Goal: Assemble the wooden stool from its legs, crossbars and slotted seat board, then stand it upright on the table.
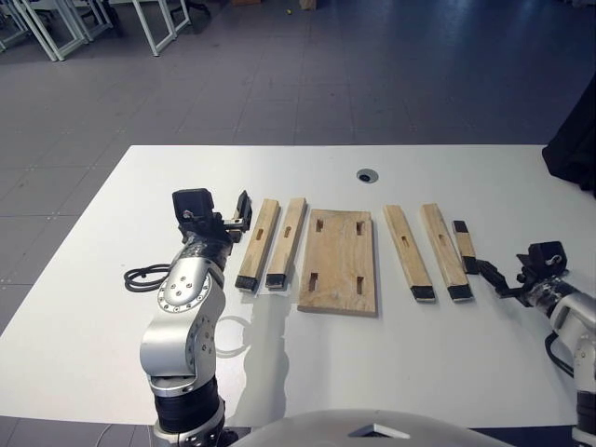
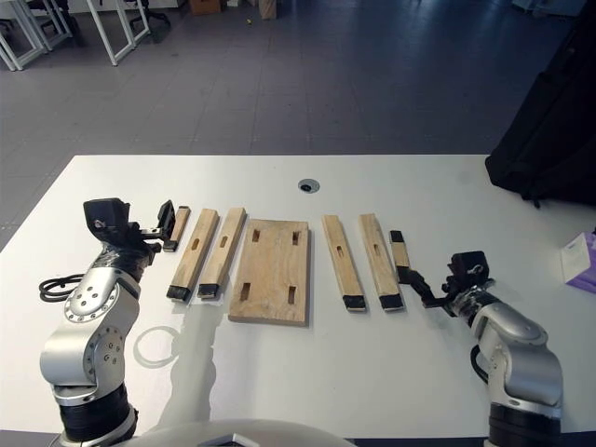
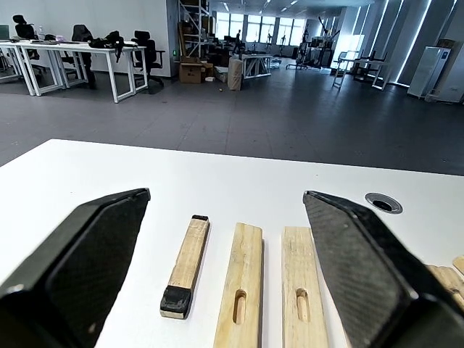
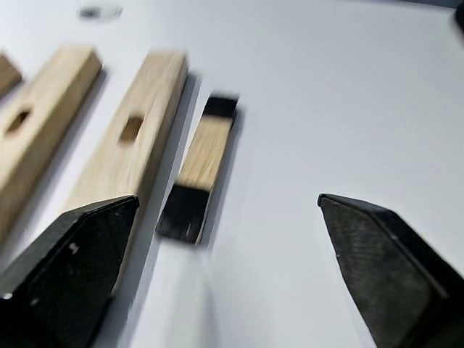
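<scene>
Left eye view is showing a white table (image 1: 447, 372) filling the lower two thirds of the frame. Grey tiled floor (image 1: 326, 74) is stretching away behind it, and white-framed desks (image 1: 56, 23) are standing in the upper left corner. A round cable hole (image 1: 367, 175) is sitting in the tabletop just above centre. A black cable (image 1: 144, 277) is lying coiled near the left edge. Right eye view is catching a dark fabric shape (image 2: 549, 140) looming at the right edge.

The slotted seat board (image 1: 339, 261) is lying flat at the centre of the table. The left pair of legs (image 1: 287, 241) is lying side by side just left of it, and the right pair of legs (image 1: 408, 239) a little to its right. The right crossbar (image 1: 464, 246) is resting just beyond that pair. The left crossbar (image 2: 177, 228) is closing the row at the far left.

The left gripper (image 1: 244, 212) is hanging just beside the left crossbar with its fingers spread wide apart. The right gripper (image 1: 489, 275) is sitting low at the right, near the right crossbar's lower end, its fingers also standing well apart.
</scene>
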You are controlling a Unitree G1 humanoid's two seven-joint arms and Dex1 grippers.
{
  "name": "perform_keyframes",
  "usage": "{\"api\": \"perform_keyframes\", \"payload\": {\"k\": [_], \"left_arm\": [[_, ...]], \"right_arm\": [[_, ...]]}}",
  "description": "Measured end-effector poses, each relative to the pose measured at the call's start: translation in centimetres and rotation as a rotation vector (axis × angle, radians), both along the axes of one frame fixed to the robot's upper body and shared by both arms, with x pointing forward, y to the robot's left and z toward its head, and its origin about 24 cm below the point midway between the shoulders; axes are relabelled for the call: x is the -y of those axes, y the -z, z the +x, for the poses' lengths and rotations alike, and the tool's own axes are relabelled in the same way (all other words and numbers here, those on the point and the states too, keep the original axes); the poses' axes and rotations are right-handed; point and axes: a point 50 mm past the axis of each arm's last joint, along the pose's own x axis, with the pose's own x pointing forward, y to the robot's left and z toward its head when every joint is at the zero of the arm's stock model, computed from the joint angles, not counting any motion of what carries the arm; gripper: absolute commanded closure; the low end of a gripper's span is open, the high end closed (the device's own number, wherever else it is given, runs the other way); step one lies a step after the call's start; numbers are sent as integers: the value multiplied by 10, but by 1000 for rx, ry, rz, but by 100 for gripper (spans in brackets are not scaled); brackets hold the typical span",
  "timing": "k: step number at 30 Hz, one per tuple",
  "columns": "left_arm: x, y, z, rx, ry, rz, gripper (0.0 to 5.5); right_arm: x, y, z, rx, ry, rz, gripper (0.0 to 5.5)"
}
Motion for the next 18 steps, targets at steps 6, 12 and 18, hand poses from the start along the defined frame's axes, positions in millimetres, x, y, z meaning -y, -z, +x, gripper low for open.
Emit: {"api": "perform_keyframes", "payload": {"k": [6, 12, 18], "left_arm": [[0, 1, 0, -7, 1, 0, 160], [0, 1, 0, -9, 1, 1, 160], [0, 1, 0, -10, 2, 2, 160]], "right_arm": [[6, 17, -11, -38, -38, -57, 234], [-1, 20, -6, -40, -82, -62, 271], [-12, 24, -1, -36, -98, -50, 271]]}}
